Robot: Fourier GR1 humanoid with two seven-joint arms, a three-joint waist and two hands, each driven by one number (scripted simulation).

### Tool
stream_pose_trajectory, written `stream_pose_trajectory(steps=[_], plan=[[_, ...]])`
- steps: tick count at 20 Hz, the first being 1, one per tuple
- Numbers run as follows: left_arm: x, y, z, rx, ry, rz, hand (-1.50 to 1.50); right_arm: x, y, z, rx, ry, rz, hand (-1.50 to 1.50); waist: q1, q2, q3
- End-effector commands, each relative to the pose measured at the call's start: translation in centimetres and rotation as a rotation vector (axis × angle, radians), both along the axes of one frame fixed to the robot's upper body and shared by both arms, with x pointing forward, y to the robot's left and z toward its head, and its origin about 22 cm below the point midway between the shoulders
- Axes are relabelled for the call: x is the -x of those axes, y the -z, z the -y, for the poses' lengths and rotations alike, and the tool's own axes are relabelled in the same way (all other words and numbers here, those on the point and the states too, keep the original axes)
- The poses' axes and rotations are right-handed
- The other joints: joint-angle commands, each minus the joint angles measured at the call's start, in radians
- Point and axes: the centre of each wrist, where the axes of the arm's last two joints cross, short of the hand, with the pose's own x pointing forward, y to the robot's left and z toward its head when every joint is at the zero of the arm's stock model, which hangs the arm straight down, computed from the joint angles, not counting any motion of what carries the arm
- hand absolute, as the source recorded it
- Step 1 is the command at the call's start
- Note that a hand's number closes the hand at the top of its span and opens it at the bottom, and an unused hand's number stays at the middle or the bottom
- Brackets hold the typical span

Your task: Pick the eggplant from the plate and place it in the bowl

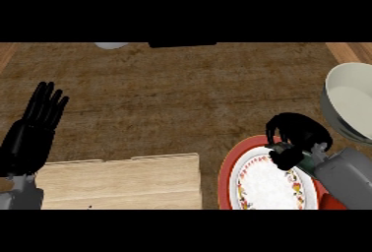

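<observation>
Desk (181, 93): brown mat-like top, lighter wood strips at far left and far right edges. Directly on it: pale wooden board (123, 182) near front, left of centre; red-rimmed plate (243, 167) with white patterned centre, front right, just beside board; white bowl (349, 103) at right edge, behind plate. Small pale object (110, 45) at far edge, cut off.
</observation>
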Motion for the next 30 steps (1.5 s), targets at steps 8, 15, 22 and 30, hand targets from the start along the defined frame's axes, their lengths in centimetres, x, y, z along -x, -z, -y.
stream_pose_trajectory(steps=[8, 15, 22, 30], plan=[[1.1, 0.5, -1.1, -0.019, -0.030, -0.007, 0.00, 7.8, -9.0, 8.4, -0.002, -0.040, 0.461, 1.50, -0.021, 0.008, 0.001], [1.6, -0.7, -1.3, -0.005, -0.023, 0.017, 0.00, 10.1, -15.4, 11.5, 0.024, 0.162, 0.693, 1.50, -0.014, 0.007, 0.001], [-1.3, -2.0, -0.1, 0.001, 0.041, 0.026, 0.00, 11.3, -19.0, 16.2, -0.021, 0.366, 0.761, 1.50, 0.032, 0.023, 0.001], [-0.4, -1.3, 1.0, -0.002, 0.067, 0.028, 0.00, 7.9, -17.3, 20.9, -0.081, 0.504, 0.822, 1.50, 0.080, 0.030, 0.001]])
